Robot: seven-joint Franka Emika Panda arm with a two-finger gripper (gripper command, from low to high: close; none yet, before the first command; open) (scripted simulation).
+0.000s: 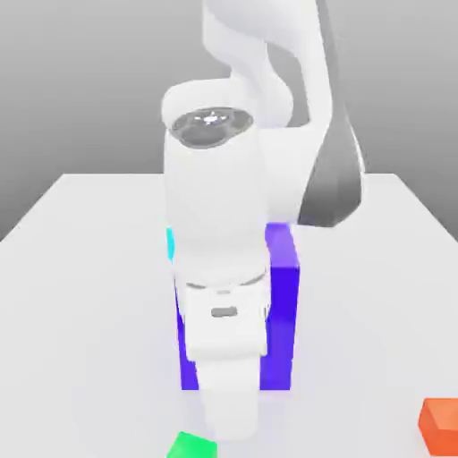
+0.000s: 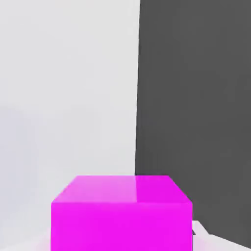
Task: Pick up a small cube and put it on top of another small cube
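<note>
The small magenta-pink cube point(image 2: 121, 213) looms large and close in the hand view, resting on the white table point(image 2: 63, 122). In the exterior view my white arm point(image 1: 219, 241) reaches toward the camera and down, and its hand point(image 1: 224, 394) ends low near the table's front edge. The arm blocks whatever lies under the hand there. A thin strip of the cyan cube point(image 1: 169, 242) peeks out on the exterior view's left side of the arm.
A big blue-purple block point(image 1: 284, 304) stands right behind the arm. A green cube point(image 1: 192, 445) lies at the front edge beside the hand. An orange cube point(image 1: 440, 425) sits at the front on the exterior view's right.
</note>
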